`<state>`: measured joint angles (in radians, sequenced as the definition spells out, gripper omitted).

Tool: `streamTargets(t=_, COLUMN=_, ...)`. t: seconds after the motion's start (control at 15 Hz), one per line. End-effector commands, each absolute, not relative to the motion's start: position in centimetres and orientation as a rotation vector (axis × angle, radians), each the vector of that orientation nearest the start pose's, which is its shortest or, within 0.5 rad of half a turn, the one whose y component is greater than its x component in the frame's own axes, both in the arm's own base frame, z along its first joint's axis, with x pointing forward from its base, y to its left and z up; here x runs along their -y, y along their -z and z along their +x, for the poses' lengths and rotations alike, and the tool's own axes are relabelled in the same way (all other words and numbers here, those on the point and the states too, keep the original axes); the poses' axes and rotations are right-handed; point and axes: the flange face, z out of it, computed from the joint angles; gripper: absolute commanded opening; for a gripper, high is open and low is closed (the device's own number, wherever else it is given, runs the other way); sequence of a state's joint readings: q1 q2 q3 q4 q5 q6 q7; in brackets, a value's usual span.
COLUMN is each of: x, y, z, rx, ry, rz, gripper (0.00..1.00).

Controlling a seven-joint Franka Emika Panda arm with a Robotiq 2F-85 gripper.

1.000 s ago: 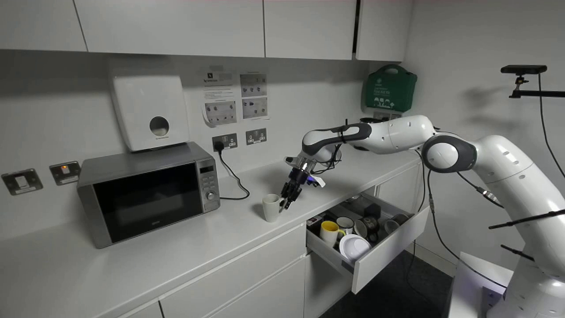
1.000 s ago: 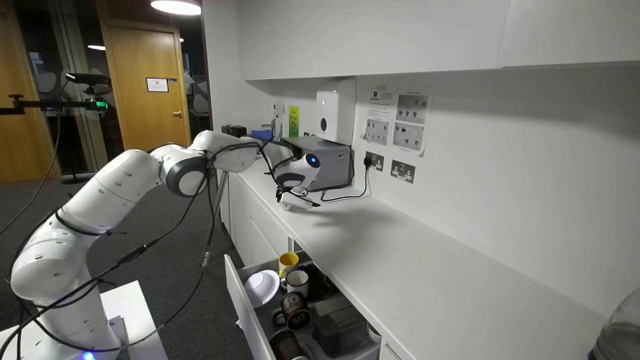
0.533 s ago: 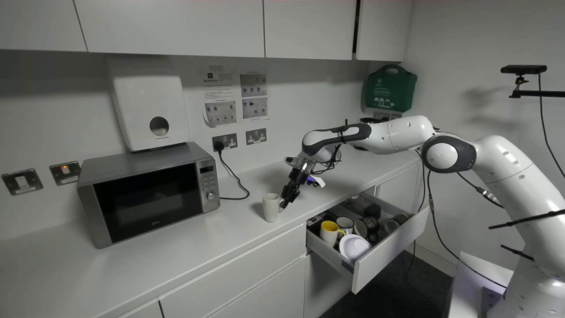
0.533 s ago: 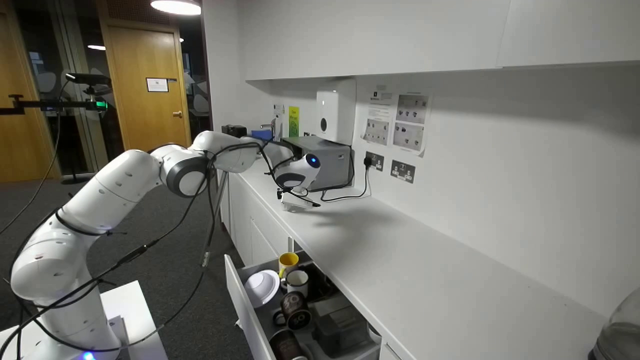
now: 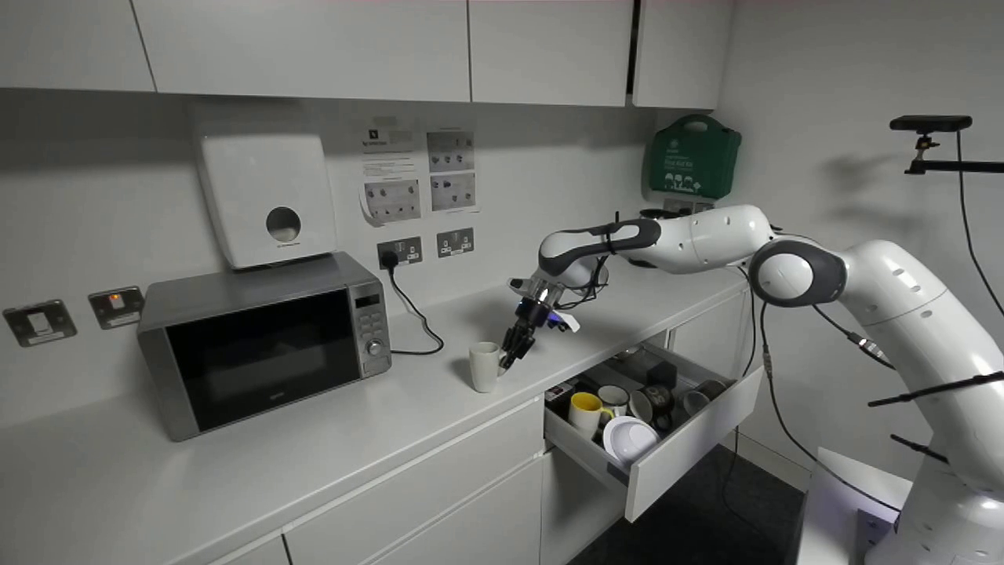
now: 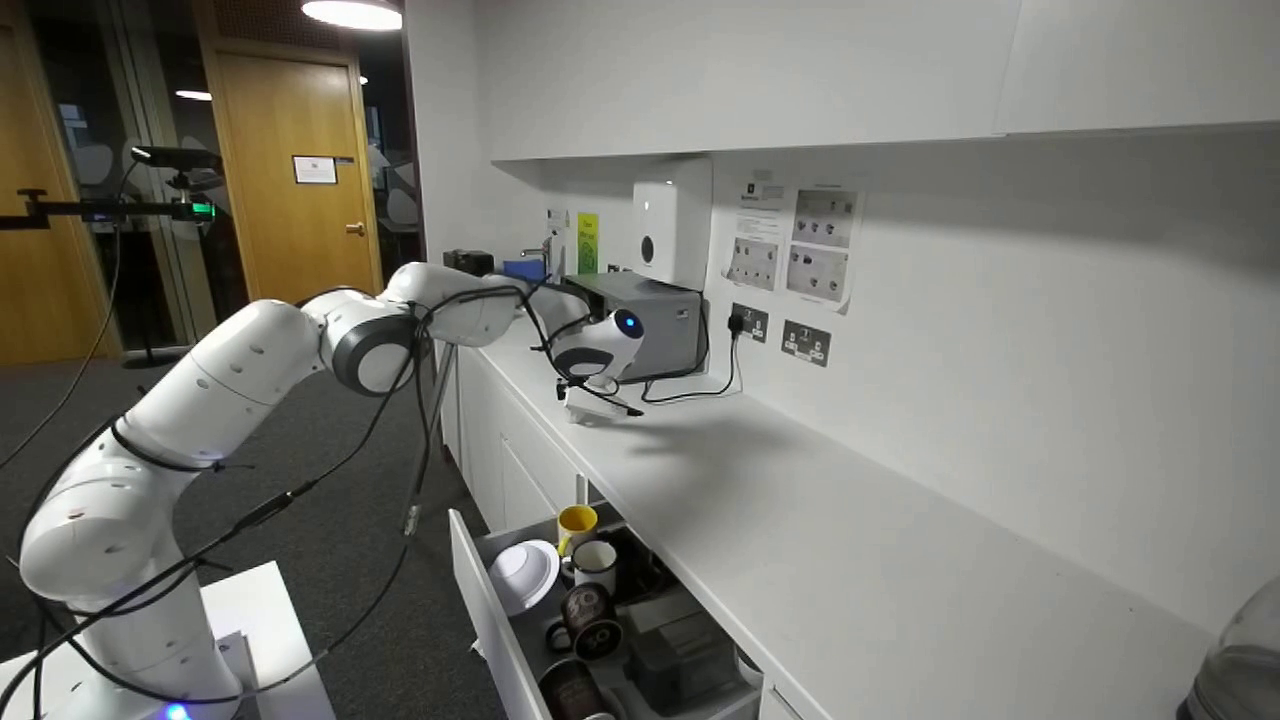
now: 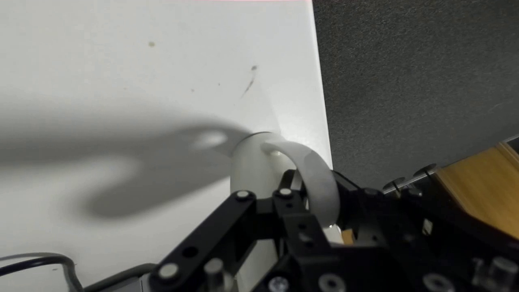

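The white mug [image 5: 483, 369] is seen upright at the long pale desk [image 5: 314, 439], near the front edge; whether its base is borne by the desk or held barely clear of it cannot be told. By the robot arm [image 5: 706, 239], the white mug is reached from two o'clock in an exterior view. Between three and four o'clock from the white mug in that view, a drawer [image 5: 694, 443] is seen pulled out below the desk top, while a microwave [image 5: 263, 361] is placed at nine o'clock, well apart. At the arm's end, the jaws of the black tool [image 5: 506, 363] are set close together, and only the white mug is held. In the drawer, a white bowl [image 5: 630, 439] is kept, with a yellow-lined mug [image 5: 584, 416] just beside it at ten o'clock. In the wrist view, the handle [image 7: 318, 182], at three o'clock from the white mug's body, is pinched between the jaws. The grip can thus be judged done; a clear lift off the desk is not yet shown.
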<state>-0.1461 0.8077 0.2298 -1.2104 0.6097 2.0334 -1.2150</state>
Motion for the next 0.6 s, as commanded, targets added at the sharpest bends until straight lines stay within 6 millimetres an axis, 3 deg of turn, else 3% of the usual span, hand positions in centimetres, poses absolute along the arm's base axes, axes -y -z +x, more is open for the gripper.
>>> streamTargets(t=0.0, x=-2.8, y=-33.3, z=74.7, rx=1.087, ry=0.534, rz=-2.200, gripper=0.03)
streamTargets(t=0.53, x=1.5, y=-34.2, z=71.9, rx=0.895, ry=0.565, rz=-2.203, gripper=0.03)
